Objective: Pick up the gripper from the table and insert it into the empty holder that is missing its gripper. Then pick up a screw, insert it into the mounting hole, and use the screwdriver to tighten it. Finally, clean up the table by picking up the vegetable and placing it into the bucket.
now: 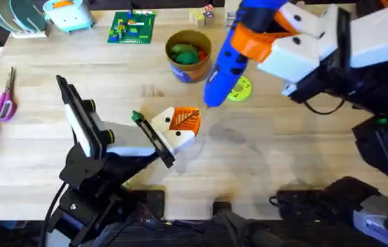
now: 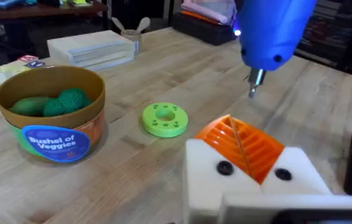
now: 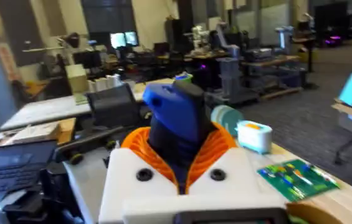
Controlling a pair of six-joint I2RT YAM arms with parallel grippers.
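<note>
Right end effector point(image 3: 182, 171) clamps its orange pads around the blue screwdriver point(image 1: 226, 65), whose pale tip hangs just above and beside the orange gripper point(image 2: 241, 146) already seated in the white holder point(image 1: 173, 134) on the left end effector point(image 2: 250, 171); whether that one's fingers are apart I cannot tell. If the bit comes down off the mounting hole, it may skate across the ribbed plastic or push the holder aside. Farther off on the desk point(image 1: 262, 171), green vegetables lie in the bucket point(image 1: 188, 56) near the green disc point(image 2: 165, 119).
</note>
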